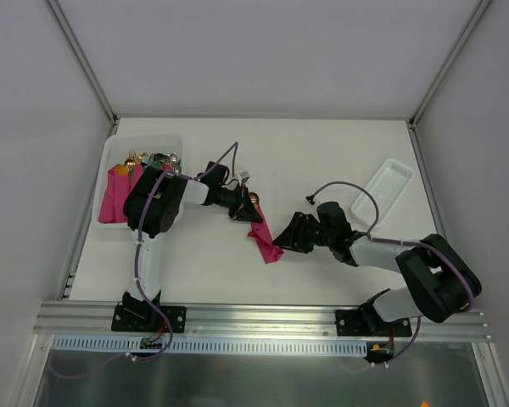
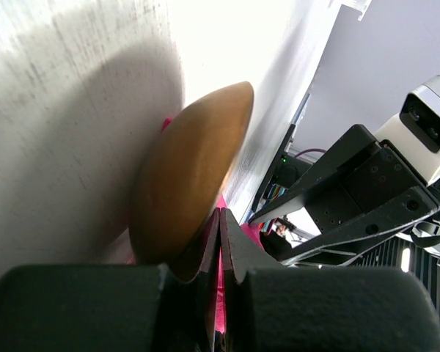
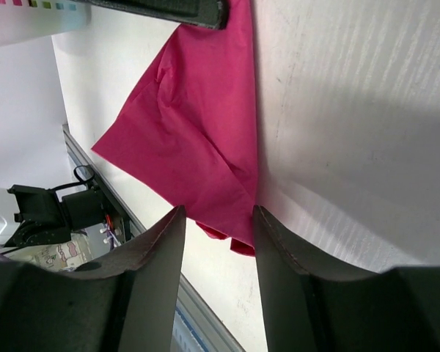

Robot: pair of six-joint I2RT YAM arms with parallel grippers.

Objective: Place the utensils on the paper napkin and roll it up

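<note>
The paper napkin [image 1: 265, 241] lies crumpled and partly folded in the middle of the table. It fills the upper middle of the right wrist view [image 3: 198, 132]. My left gripper [image 1: 247, 214] is at its far end, shut on a sliver of pink paper [image 2: 221, 279] between its jaws [image 2: 221, 214]. A gold spoon bowl [image 2: 191, 176] of the utensils sticks out just left of those jaws and also shows in the top view [image 1: 253, 198]. The rest of the utensils is hidden. My right gripper [image 1: 281, 241] is open, with the napkin's near corner between its fingertips [image 3: 218, 214].
A white bin [image 1: 110, 161] at the back left holds pink napkin bundles [image 1: 115, 197] and mixed cutlery. A clear plastic tray [image 1: 384, 188] lies at the right. A small white camera is mounted on the left gripper. The right arm [image 2: 352, 198] shows close in the left wrist view.
</note>
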